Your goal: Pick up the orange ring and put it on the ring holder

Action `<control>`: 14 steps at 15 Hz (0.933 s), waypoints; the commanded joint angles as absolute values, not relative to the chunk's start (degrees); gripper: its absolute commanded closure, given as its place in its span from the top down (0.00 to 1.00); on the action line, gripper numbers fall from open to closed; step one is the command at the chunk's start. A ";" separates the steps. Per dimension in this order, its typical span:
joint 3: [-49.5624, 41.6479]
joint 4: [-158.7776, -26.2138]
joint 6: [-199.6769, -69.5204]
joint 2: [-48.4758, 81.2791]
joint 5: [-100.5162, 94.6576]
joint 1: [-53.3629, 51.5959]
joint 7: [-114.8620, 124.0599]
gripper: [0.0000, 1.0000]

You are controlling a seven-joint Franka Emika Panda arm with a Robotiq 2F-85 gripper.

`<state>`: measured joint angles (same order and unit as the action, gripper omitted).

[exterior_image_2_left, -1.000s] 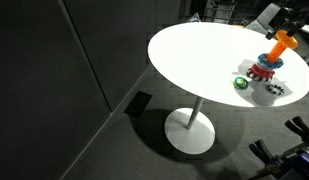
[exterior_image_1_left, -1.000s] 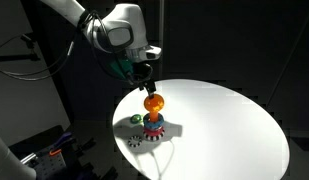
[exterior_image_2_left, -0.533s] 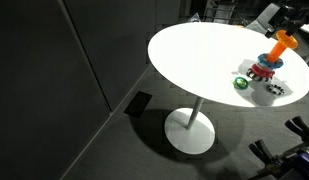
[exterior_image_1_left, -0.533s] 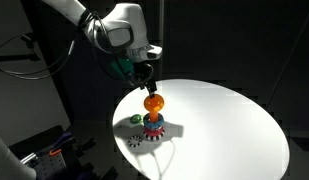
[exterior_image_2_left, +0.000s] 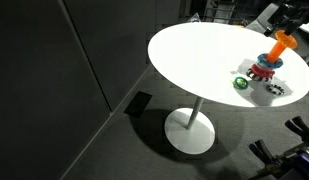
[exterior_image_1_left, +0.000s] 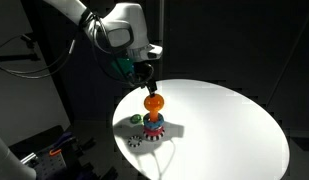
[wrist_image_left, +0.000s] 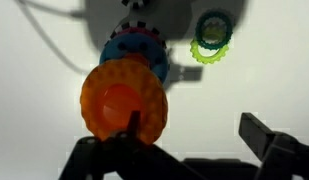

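Claw [exterior_image_1_left: 148,88] wide open, holding nothing, over the ring holder [exterior_image_1_left: 154,127].
The orange ring [exterior_image_1_left: 153,102] sits at the holder's top, directly beneath the fingertips, nearer the left finger in the wrist view.

My gripper [exterior_image_1_left: 146,78] hangs with jaws apart right over the orange ring [exterior_image_1_left: 153,102], which sits at the top of the ring holder [exterior_image_1_left: 154,126] on the white round table [exterior_image_1_left: 224,120]. A small green ring [exterior_image_1_left: 136,119] lies just beside the holder's base, and a black dotted ring [exterior_image_1_left: 137,141] lies nearer the table's rim
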<state>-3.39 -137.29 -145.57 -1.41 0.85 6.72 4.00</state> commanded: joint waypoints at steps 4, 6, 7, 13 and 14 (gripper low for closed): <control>-3.78 -136.89 -147.80 -0.38 2.32 5.69 2.58 1.00; -3.73 -136.69 -148.09 0.11 2.38 5.49 2.58 1.00; -3.70 -136.56 -148.23 0.46 2.35 5.38 2.65 1.00; -3.87 -136.29 -148.72 1.38 1.86 5.29 3.15 1.00; -3.97 -136.17 -148.69 1.46 1.76 5.39 3.25 1.00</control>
